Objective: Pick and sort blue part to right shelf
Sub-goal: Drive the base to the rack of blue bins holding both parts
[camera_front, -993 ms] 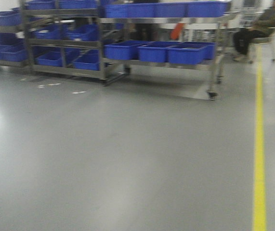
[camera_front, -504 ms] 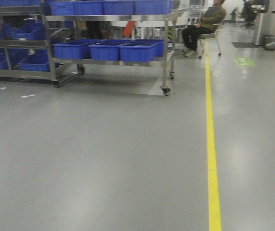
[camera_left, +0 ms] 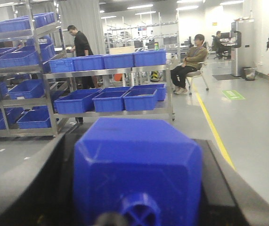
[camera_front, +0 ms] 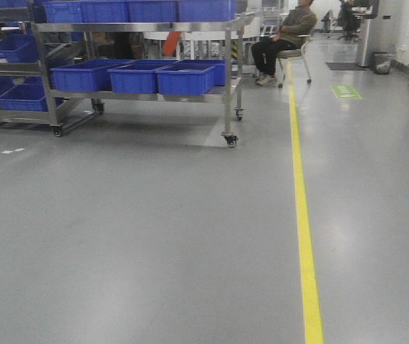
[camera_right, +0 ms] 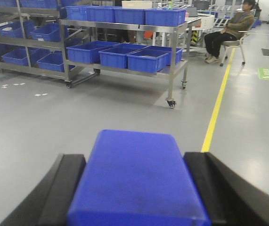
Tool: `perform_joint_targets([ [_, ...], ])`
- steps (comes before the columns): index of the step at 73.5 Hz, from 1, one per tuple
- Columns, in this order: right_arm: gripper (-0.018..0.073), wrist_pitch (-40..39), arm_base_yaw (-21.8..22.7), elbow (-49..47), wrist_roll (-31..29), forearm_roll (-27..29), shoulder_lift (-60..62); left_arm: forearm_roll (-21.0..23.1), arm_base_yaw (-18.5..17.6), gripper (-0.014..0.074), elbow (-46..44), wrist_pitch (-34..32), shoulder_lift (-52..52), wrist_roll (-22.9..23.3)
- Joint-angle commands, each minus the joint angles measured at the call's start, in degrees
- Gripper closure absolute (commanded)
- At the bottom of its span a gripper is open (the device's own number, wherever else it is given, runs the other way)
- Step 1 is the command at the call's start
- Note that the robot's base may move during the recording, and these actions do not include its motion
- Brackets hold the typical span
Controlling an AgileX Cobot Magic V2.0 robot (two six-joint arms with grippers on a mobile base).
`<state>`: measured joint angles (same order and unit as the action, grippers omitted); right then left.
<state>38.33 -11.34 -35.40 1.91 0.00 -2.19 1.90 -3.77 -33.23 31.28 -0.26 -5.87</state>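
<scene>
A chunky blue part (camera_left: pixel 136 165) with a round ribbed boss fills the left wrist view. My left gripper (camera_left: pixel 133 155) is shut on it, its black fingers (camera_left: pixel 40 183) pressed against both sides. My right gripper (camera_right: pixel 138 188) is shut on a second blue part (camera_right: pixel 136 174), a smooth rounded block held between black fingers (camera_right: pixel 61 188). Ahead stands the right shelf (camera_front: pixel 227 79), a steel rack on castors carrying blue bins (camera_front: pixel 183 77). It shows in the left wrist view (camera_left: pixel 171 89) and in the right wrist view (camera_right: pixel 172 66) too. Neither gripper shows in the front view.
A second steel rack (camera_front: pixel 43 64) with blue bins stands left of the castor rack. A yellow floor line (camera_front: pixel 301 215) runs past its right side. A seated person (camera_front: pixel 283 36) is behind it, and another person (camera_left: pixel 80 44) stands behind the racks. A green floor sign (camera_front: pixel 345 92) lies far right.
In the front view the racks and the yellow line have slid left, so the view has swung right. More of the area right of the line has come into view.
</scene>
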Motion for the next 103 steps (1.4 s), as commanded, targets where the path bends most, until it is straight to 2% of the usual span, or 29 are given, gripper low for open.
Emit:
perform_joint_targets([
  [1,0.0343,-5.3,0.1,-1.7,-0.1,-0.6,-1.1,0.3,0.0,0.0284,-1.7,-4.9,1.0,0.6],
  [103,0.0343,-5.3,0.1,-1.7,-0.1,-0.6,-1.1,0.5,0.1,0.0284,-1.7,-4.9,1.0,0.6],
])
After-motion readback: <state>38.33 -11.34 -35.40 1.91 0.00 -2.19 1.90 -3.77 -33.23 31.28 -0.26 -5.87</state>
